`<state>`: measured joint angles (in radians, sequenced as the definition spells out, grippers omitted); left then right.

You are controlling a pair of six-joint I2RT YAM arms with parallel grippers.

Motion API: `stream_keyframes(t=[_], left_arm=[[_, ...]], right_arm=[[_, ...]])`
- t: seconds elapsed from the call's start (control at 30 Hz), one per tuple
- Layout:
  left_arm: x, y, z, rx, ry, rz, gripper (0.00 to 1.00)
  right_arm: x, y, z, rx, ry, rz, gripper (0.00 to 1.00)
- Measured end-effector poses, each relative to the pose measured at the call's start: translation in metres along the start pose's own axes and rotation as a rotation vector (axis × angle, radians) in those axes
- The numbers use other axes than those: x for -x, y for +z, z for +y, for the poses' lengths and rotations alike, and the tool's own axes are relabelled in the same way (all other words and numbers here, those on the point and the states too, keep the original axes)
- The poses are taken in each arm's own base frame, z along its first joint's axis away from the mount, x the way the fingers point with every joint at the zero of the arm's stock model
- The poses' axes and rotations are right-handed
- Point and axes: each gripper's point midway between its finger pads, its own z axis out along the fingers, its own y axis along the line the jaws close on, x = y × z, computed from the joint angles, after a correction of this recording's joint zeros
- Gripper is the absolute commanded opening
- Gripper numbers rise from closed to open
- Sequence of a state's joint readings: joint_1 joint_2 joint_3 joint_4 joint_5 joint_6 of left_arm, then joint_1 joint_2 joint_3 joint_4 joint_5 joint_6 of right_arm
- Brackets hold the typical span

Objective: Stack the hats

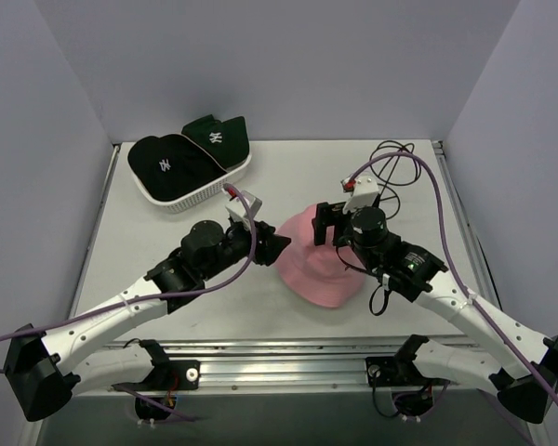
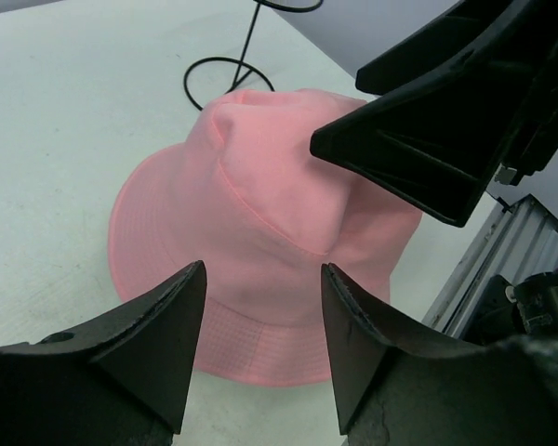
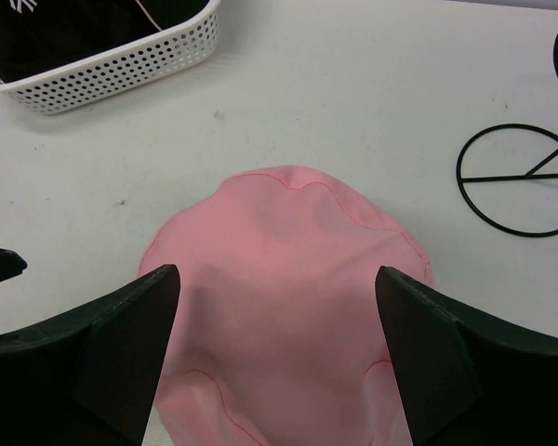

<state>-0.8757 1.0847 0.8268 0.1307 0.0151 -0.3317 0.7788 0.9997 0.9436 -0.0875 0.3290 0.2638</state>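
Observation:
A pink bucket hat (image 1: 318, 269) lies crown up on the table between the two arms. My left gripper (image 1: 277, 246) is at its left side, open, with the brim (image 2: 251, 344) just beyond the empty jaws (image 2: 263, 279). My right gripper (image 1: 327, 223) hangs over the crown (image 3: 288, 297), open, one finger on each side of it and nothing pinched (image 3: 277, 279). A black cap (image 1: 167, 165) and a dark green cap (image 1: 216, 137), each with a small white logo, lie in the white mesh basket (image 1: 205, 190).
The basket stands at the back left, its perforated wall (image 3: 121, 65) in the right wrist view. A black wire stand (image 1: 398, 160) sits at the back right, behind the hat (image 3: 521, 177). Metal rails run along the near table edge (image 1: 288, 348).

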Motion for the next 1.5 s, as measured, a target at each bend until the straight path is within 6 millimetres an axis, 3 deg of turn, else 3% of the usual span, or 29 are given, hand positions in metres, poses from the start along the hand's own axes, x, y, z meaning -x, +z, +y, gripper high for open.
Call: stream_keyframes(t=[0.4, 0.67, 0.87, 1.0, 1.1, 1.2, 1.37, 1.5], left_arm=[[-0.003, -0.015, 0.052, 0.289, 0.009, -0.014, 0.66], [-0.015, -0.025, 0.075, 0.399, 0.024, -0.011, 0.70], [-0.011, -0.030, 0.082, 0.443, 0.038, -0.023, 0.70], [-0.010, -0.031, 0.084, 0.452, 0.042, -0.026, 0.71], [-0.014, -0.029, 0.086, 0.460, 0.041, -0.004, 0.71], [-0.011, -0.021, 0.086, 0.462, 0.033, 0.028, 0.71], [0.000, -0.005, 0.081, 0.410, -0.023, 0.036, 0.71], [-0.022, 0.010, 0.084, 0.400, -0.076, 0.093, 0.71]], right_arm=[[-0.007, 0.007, 0.013, 0.053, -0.009, 0.026, 0.80], [-0.026, 0.019, 0.021, 0.046, -0.082, 0.080, 0.78], [-0.024, 0.020, 0.024, 0.036, -0.109, 0.084, 0.81], [-0.013, 0.019, 0.027, 0.030, -0.120, 0.083, 0.82], [0.007, 0.014, 0.032, 0.042, -0.113, 0.053, 0.82], [0.033, 0.008, 0.037, 0.054, -0.096, 0.003, 0.82], [0.053, -0.008, 0.035, 0.069, -0.068, -0.053, 0.83], [0.065, -0.024, 0.031, 0.083, -0.043, -0.099, 0.84]])
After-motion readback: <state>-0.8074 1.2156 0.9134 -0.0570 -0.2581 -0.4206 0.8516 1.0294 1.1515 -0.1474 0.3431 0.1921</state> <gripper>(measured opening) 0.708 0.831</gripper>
